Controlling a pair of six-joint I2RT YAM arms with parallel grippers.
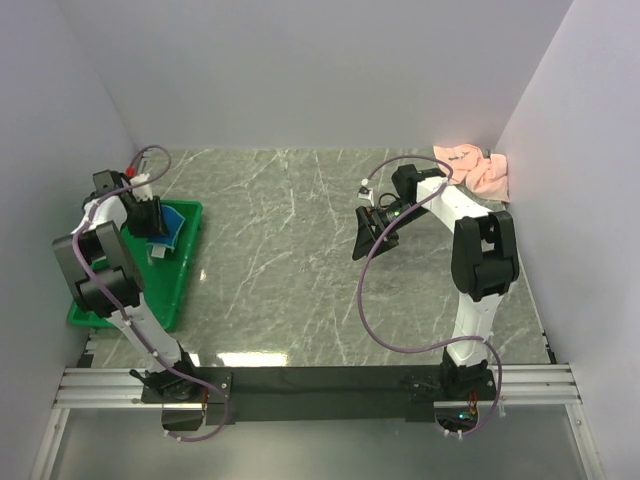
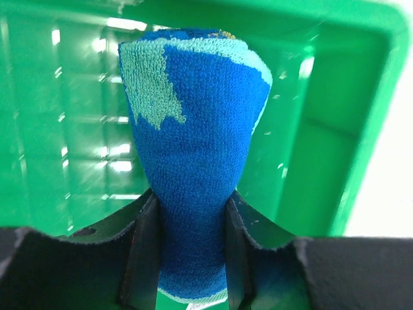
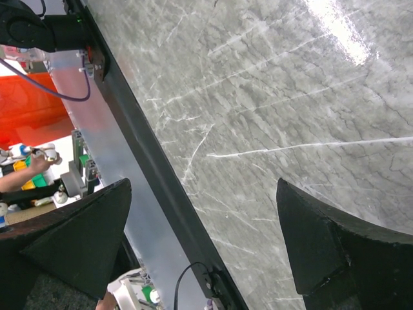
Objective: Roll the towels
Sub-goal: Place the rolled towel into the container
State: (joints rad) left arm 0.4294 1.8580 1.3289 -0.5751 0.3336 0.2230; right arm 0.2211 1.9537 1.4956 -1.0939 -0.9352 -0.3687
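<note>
A blue and teal towel, rolled into a thick tube, stands between the jaws of my left gripper, which is shut on its lower part. This happens over the green tray at the left, where the left gripper and the blue towel sit at the tray's far end. The salmon-pink towel lies crumpled in the back right corner. My right gripper hangs over the middle-right of the table, well apart from the pink towel. In its wrist view the right gripper stands wide open with nothing between its fingers.
The green tray's far and right walls are close to the rolled towel. White walls enclose the grey marble table on three sides. A black rail and an aluminium frame run along the near edge.
</note>
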